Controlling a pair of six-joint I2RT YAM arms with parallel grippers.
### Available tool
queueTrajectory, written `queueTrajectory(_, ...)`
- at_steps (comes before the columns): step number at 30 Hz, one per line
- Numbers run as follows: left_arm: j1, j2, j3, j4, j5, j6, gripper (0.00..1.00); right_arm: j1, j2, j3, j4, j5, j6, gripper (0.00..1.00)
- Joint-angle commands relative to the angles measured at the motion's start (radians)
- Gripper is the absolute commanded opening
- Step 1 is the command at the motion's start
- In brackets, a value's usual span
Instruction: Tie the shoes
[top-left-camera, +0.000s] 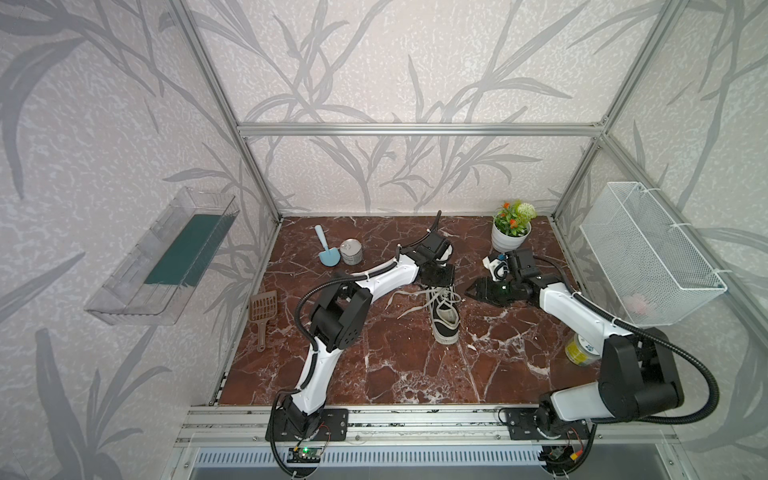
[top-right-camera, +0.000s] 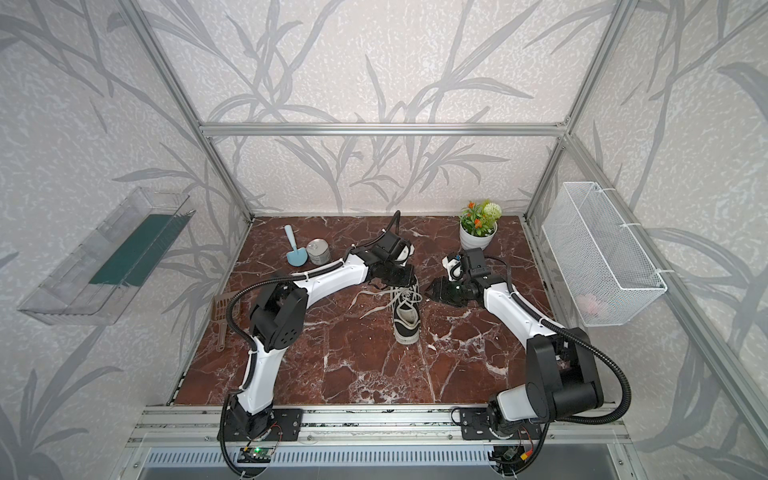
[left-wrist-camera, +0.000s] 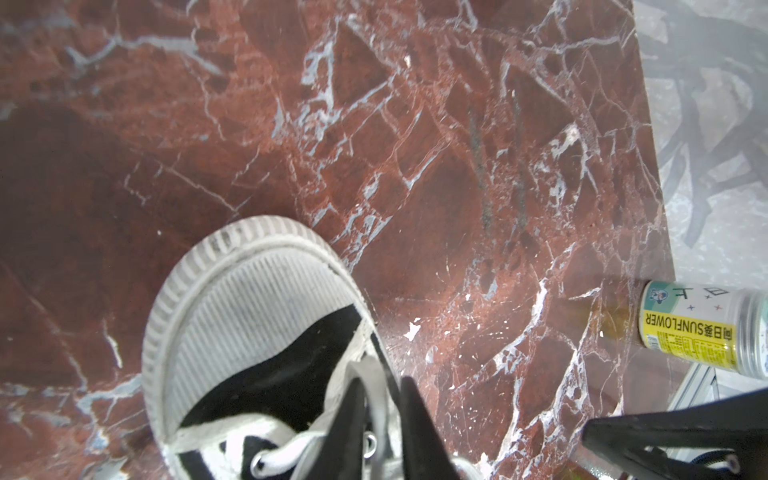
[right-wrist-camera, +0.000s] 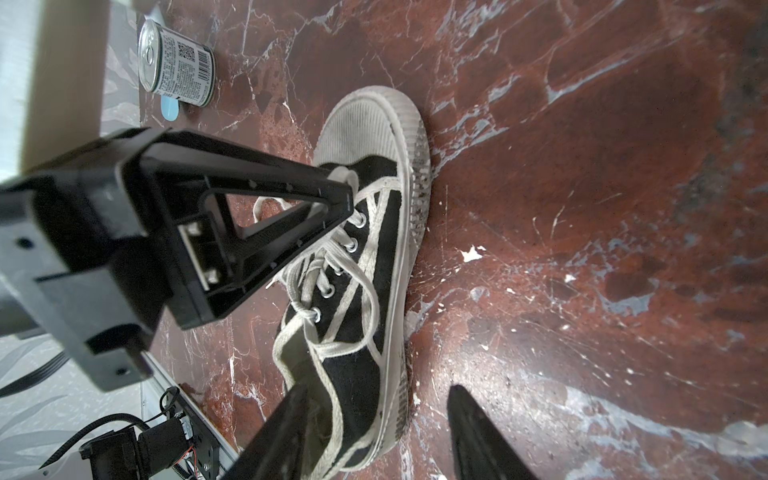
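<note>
l jaws barely apart round lace (left-wrist-camera: 376, 395); r jaws wide, empty, by shoe (right-wrist-camera: 376, 270) heel.

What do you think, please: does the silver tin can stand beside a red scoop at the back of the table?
Not quite: the scoop is pale blue, not red, as both top views show. The silver tin can does stand beside it at the back of the table.
</note>
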Motion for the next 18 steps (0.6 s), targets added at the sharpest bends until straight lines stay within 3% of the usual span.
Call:
queueTrajectory(1,-0.002,-0.012,0.04,-0.054,-0.014,0.005,0.24,-0.008,-0.024,-0.005,0.005,-0.017,0.005,0.55)
queueTrajectory(18,-0.012,-0.004,0.125,-0.165,-0.043,0.006,0.45,-0.043,-0.05,-0.032,0.035,-0.038,0.026,0.55)
